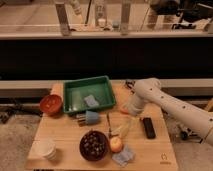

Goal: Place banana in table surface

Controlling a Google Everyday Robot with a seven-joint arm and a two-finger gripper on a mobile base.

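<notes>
The banana [125,128] is pale yellow and slender. It lies slanted at the middle right of the wooden table surface [60,135], between the dark bowl [94,145] and a black flat object [148,127]. My white arm reaches in from the right and bends down over the table. My gripper [128,113] is at the banana's upper end, right of the green tray [71,92]. I cannot tell whether it touches the banana. A small orange piece [123,112] shows by the gripper.
The green tray holds a blue-grey sponge [91,101]. A red bowl [51,104] stands left of it, with a white cup [46,149] at the front left. A blue-headed brush [88,117], a thin dark utensil [108,125], an apple [116,144] and a blue cloth [123,157] lie nearby.
</notes>
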